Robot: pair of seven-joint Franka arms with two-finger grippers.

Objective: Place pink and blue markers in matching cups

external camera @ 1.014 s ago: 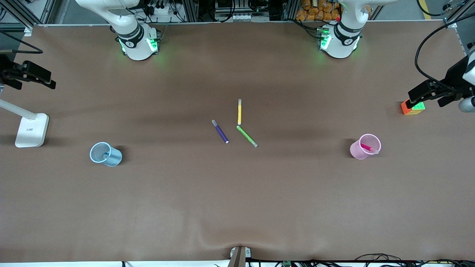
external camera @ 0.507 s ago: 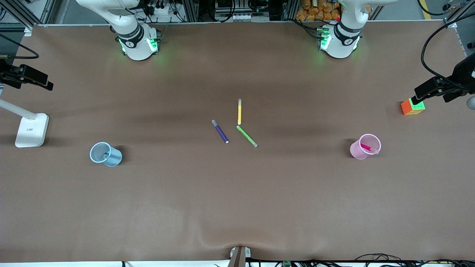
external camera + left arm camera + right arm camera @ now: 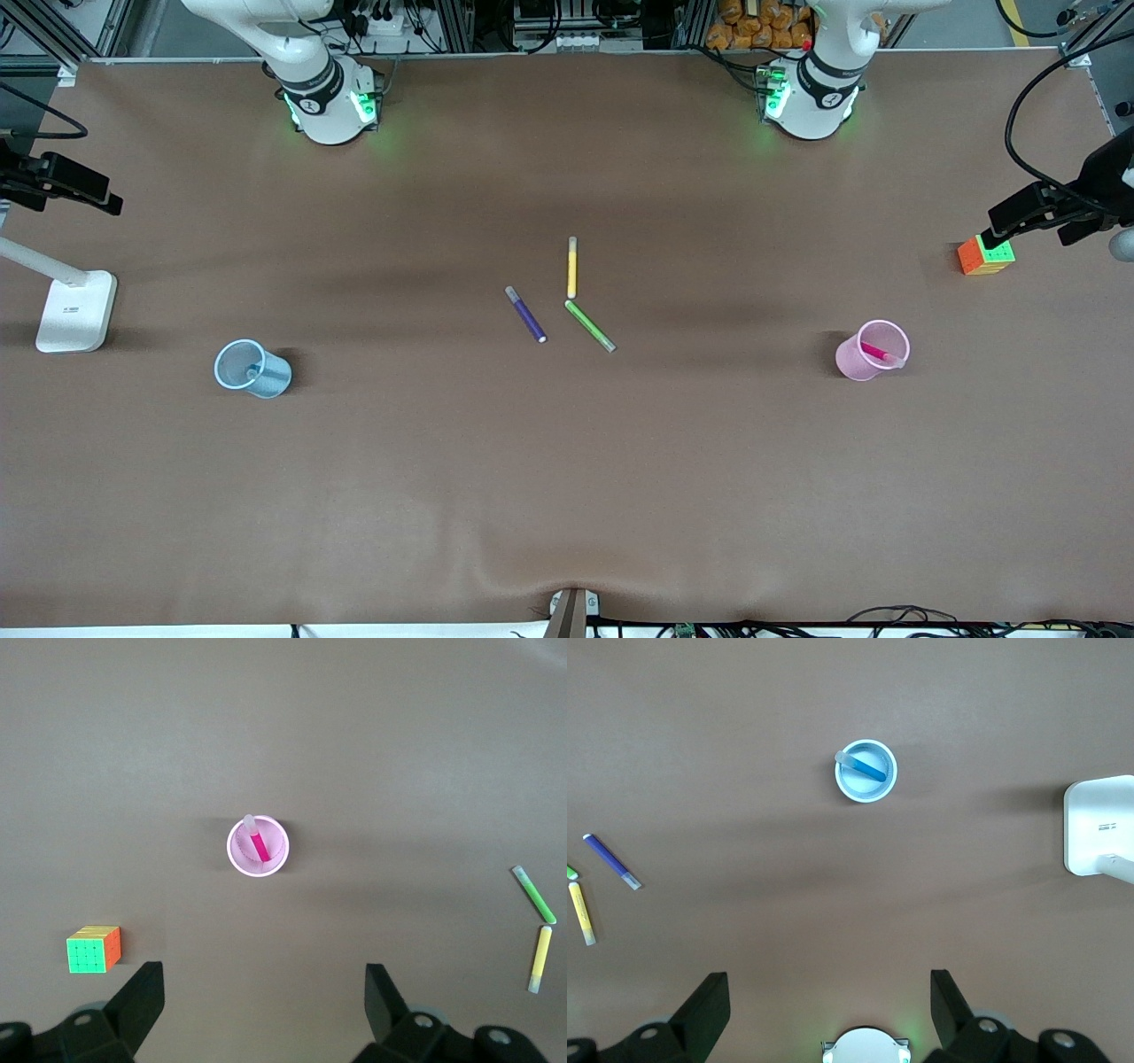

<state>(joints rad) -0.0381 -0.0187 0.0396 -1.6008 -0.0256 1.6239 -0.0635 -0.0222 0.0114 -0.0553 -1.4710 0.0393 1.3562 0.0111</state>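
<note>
The light pink cup [image 3: 850, 363] stands toward the left arm's end of the table, with the pink marker [image 3: 877, 353] leaning inside it. The light blue cup [image 3: 275, 379] stands toward the right arm's end, with the blue marker [image 3: 255, 368] inside it. My left gripper [image 3: 1028, 213] hangs open and empty high over the table's edge, above the cube. Its wrist view shows the pink cup [image 3: 232, 850] and the pink marker [image 3: 260, 848]. My right gripper [image 3: 62, 182] hangs open and empty high over the lamp end. Its wrist view shows the blue cup [image 3: 866, 798] and the blue marker [image 3: 868, 769].
A purple pen [image 3: 525, 314], a yellow pen [image 3: 572, 267] and a green pen [image 3: 590, 325] lie together mid-table. A colourful cube [image 3: 985, 255] sits near the left arm's end. A white lamp base [image 3: 77, 310] stands at the right arm's end.
Both grippers have drawn a little farther out toward their own ends of the table. The cups, markers and pens have not moved.
</note>
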